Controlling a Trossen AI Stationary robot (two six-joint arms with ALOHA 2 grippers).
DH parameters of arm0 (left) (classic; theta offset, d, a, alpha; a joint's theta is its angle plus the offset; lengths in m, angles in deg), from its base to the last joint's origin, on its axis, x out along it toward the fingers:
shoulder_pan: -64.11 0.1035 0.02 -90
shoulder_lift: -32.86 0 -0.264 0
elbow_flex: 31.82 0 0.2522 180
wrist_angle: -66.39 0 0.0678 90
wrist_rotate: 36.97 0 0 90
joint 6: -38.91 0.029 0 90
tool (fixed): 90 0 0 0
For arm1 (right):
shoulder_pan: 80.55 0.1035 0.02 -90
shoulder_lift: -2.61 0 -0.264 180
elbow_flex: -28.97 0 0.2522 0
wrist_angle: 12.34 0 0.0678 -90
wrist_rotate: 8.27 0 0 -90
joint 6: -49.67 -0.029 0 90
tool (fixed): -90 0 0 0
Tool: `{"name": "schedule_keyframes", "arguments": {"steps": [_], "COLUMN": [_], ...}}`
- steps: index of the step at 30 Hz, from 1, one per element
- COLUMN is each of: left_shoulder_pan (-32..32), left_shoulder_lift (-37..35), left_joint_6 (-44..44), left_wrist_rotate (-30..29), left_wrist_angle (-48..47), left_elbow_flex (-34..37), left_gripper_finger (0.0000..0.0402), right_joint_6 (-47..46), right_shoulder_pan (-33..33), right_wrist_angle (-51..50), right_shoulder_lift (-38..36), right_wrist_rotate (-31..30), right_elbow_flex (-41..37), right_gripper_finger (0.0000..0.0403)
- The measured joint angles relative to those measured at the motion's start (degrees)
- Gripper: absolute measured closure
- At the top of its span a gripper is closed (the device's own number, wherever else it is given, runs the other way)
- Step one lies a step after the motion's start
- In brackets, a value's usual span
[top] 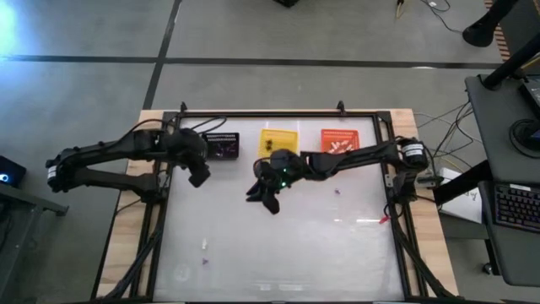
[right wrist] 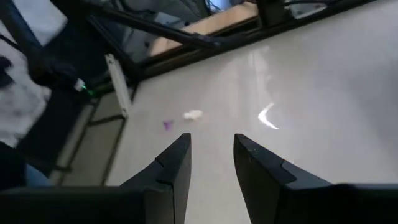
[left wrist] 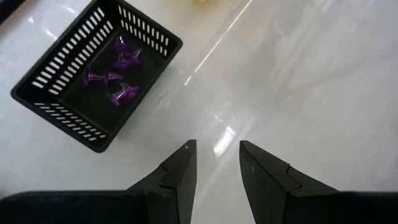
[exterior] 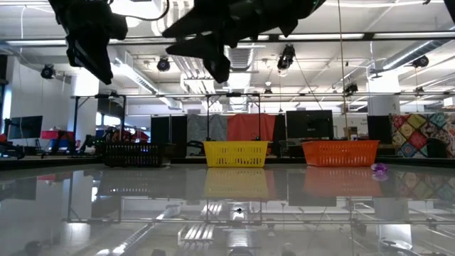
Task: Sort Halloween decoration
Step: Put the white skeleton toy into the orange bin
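Observation:
Three baskets stand along the table's far edge: a black basket (top: 224,145) holding several purple trinkets (left wrist: 115,71), a yellow basket (top: 278,139) and an orange basket (top: 341,141) with white pieces in it. Loose trinkets lie on the table: a purple one (top: 336,192) right of centre, and a white one (right wrist: 193,114) and a purple one (right wrist: 167,125) near the front left. My left gripper (left wrist: 217,149) hangs open above the table, just in front of the black basket (left wrist: 93,81). My right gripper (right wrist: 211,146) hangs open over the table's middle, in front of the yellow basket. Neither holds anything.
A black metal frame (top: 278,113) runs around the glossy white tabletop. The near half of the table is open surface apart from the two small trinkets at the front left (top: 203,245). In the low view both grippers (exterior: 92,43) (exterior: 213,60) hang well above the surface.

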Motion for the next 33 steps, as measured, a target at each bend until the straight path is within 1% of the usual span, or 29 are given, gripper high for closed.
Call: {"name": "schedule_keyframes", "arguments": {"steps": [2,5,8,14,20,25,29,33], "left_shoulder_pan": [0.0,0.0,0.0,0.0,0.0,0.0,0.0,0.0], "left_shoulder_lift": [-0.56,-1.27,-1.68,-1.89,-1.96,-1.92,-1.92,-1.92], "left_joint_6": [0.73,1.77,2.74,5.01,5.12,5.1,4.98,4.79], "left_wrist_rotate": [0.0,-0.02,-0.02,-0.02,-0.07,-0.08,-0.09,-0.09], "left_wrist_angle": [-0.02,-0.29,-0.39,-0.76,-1.03,-1.05,-1.02,-1.0], "left_elbow_flex": [0.0,0.0,0.0,0.0,0.15,0.33,0.33,0.33], "left_gripper_finger": [0.0298,0.0298,0.0298,0.0298,0.0298,0.0298,0.0298,0.0298], "right_joint_6": [-4.5,-11.39,-16.02,-22.22,-28.99,-34.86,-37.33,-37.02], "right_shoulder_pan": [1.06,2.63,4.12,7.18,8.97,10.19,11.45,13.14], "right_wrist_angle": [2.03,3.28,4.39,9.07,9.48,9.55,9.68,9.89], "right_shoulder_lift": [0.72,1.89,3.01,4.87,5.03,5.03,5.03,5.03], "right_wrist_rotate": [-1.13,-5.33,-8.19,-11.85,-20.73,-25.29,-26.56,-26.64], "right_elbow_flex": [0.0,0.0,0.0,0.0,0.0,0.0,0.35,2.03], "right_gripper_finger": [0.0292,0.0292,0.0294,0.0294,0.0294,0.0296,0.0296,0.0296]}}
